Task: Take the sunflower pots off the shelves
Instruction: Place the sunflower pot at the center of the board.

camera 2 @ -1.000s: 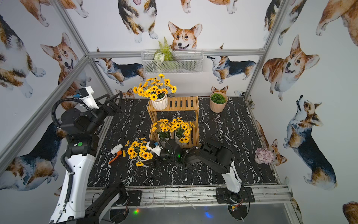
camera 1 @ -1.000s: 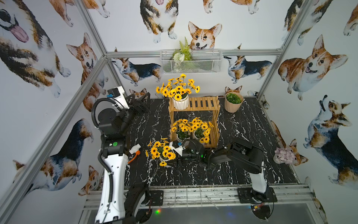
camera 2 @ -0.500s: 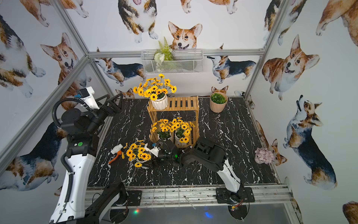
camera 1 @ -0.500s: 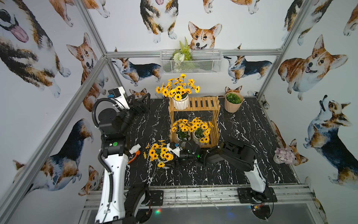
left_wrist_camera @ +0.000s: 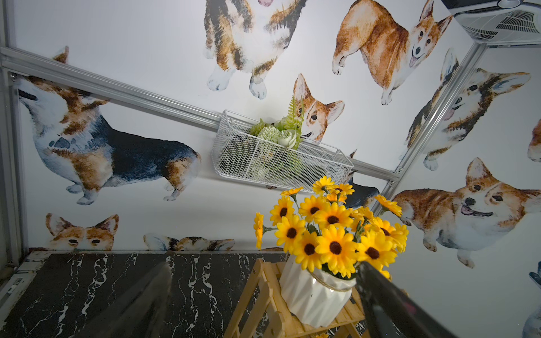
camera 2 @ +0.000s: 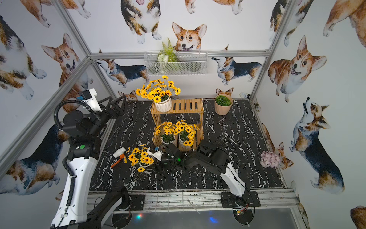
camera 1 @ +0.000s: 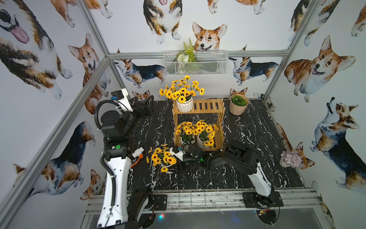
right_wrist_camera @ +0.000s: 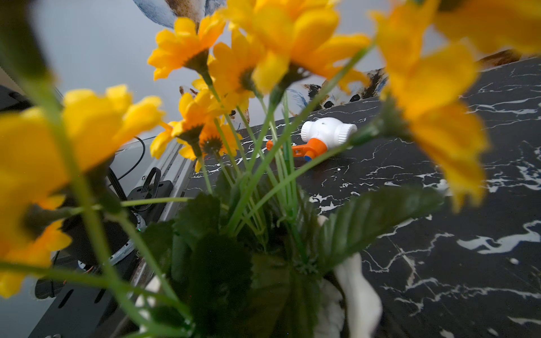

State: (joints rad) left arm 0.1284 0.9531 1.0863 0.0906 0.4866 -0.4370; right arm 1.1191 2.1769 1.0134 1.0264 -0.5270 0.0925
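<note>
The light-wood shelves (camera 1: 206, 105) stand at the back middle of the black marble table. One sunflower pot (camera 1: 184, 104) sits on the left of the top board, also seen in the left wrist view (left_wrist_camera: 314, 295). Two sunflower pots (camera 1: 186, 138) (camera 1: 204, 139) stand side by side on the lower board. Another sunflower pot (camera 1: 162, 158) is off the shelves, in front of them to the left, with my right gripper (camera 1: 175, 164) shut on it. Its flowers (right_wrist_camera: 205, 52) fill the right wrist view and hide the fingers. My left gripper (camera 1: 147, 105) hangs open at the back left, pointing toward the top pot.
A white and orange spray nozzle (camera 1: 138, 155) lies on the table just left of the held pot. A beige pot with a green plant (camera 1: 238, 104) stands at the back right. A white wire basket (camera 1: 195, 63) hangs on the back wall. Purple flowers (camera 1: 290, 159) lie by the right wall.
My right arm has folded and shifted left, carrying the sunflower pot a little left and toward the front. The left arm has not moved.
</note>
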